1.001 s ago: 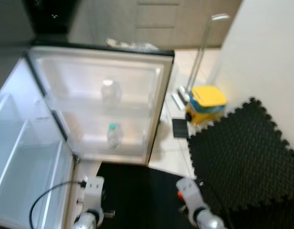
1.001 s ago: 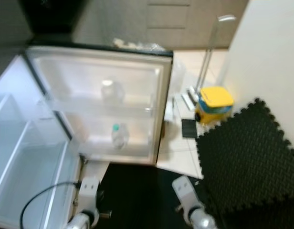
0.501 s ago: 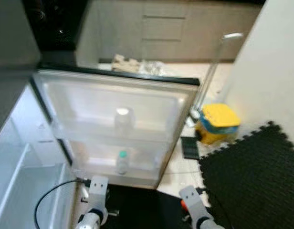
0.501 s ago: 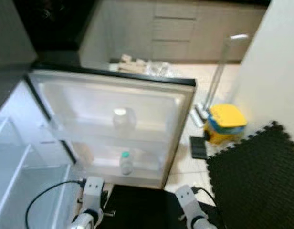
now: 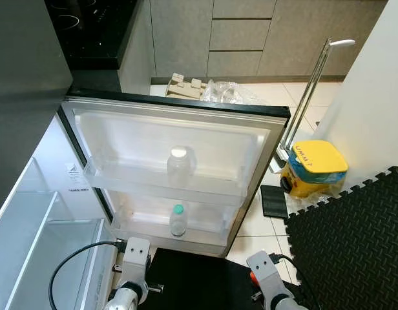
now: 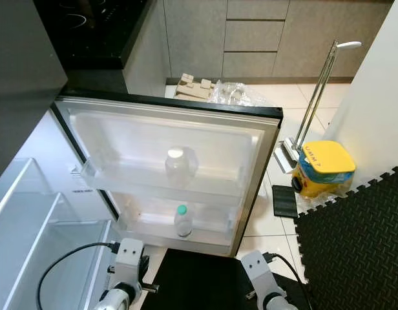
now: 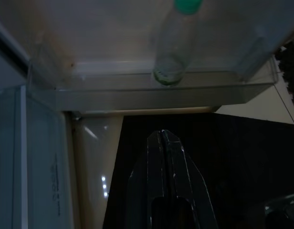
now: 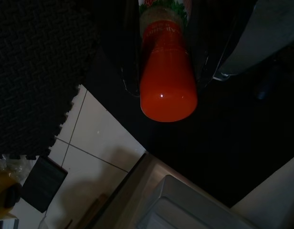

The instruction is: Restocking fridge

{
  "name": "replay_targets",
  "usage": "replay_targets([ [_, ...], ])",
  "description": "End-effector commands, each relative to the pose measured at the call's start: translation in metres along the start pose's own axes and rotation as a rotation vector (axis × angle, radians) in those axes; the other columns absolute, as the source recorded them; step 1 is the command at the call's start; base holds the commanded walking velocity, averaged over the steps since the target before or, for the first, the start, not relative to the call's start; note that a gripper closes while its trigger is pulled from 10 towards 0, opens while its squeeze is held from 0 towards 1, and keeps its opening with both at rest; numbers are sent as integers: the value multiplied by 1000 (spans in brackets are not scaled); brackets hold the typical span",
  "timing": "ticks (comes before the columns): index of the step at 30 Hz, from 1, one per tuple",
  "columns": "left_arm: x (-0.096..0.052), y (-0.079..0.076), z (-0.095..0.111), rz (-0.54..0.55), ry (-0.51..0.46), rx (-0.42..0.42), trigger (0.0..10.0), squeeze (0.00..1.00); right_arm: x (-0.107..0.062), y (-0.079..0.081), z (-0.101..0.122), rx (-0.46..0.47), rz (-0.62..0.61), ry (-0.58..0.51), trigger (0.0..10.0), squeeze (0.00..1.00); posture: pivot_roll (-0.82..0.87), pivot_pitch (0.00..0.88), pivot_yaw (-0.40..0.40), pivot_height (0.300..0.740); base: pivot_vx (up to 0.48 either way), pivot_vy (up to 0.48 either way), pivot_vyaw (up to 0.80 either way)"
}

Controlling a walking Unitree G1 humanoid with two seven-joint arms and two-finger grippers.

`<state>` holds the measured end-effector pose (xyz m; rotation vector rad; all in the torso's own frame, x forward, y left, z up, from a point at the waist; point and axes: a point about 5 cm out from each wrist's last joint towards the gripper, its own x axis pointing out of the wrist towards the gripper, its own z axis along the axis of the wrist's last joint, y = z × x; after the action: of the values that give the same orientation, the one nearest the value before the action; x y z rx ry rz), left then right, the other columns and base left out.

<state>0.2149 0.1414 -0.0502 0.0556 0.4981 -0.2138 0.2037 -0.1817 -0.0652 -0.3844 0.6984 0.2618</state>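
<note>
**A:** so the orange bottle (image 8: 167, 71) is pinched between the right gripper (image 8: 163, 90) fingers, hanging low over the black mat (image 8: 37, 71), well short of the open fridge door (image 5: 179, 148).

**B:** risk I'd guess: it's slick and held around the body, could slip on the lift. Also the door shelves already hold a clear jar (image 5: 179, 166) and a green-capped bottle (image 5: 178, 220), easy to knock.

**A:** left gripper (image 7: 165, 143)?

**B:** fingers pressed together, empty, pointing at the lower door shelf (image 7: 161, 86).
</note>
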Motion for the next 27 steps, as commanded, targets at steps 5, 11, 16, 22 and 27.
replay_targets([
  [5, -3, -3, -4, -10, 8, -4, 10000, 0, -1, -3, 0, -7, -8, -10, 10000, 0, -169, 81, -13, 740, 0, -384, 0],
  [11, -2, 2, -2, 23, 2, -8, 10000, 0, 3, -9, 17, -4, 16, -85, 10000, 0, -174, 71, -16, 740, 0, 0, 0],
  [16, -2, 5, -1, 20, -8, 13, 10000, 0, 6, -8, 37, 14, 103, -181, 10000, 0, -180, 66, -16, 740, 0, 0, 0],
  [22, -1, 9, 4, 17, -38, 36, 10000, 0, 7, 7, 70, 11, 304, -346, 10000, 0, -181, 62, -17, 740, 0, 0, 0],
  [27, 0, 9, 10, 3, -72, 58, 10000, 0, 3, 23, 90, 54, 501, -425, 10000, 0, -179, 61, -18, 740, 0, 0, 0],
])
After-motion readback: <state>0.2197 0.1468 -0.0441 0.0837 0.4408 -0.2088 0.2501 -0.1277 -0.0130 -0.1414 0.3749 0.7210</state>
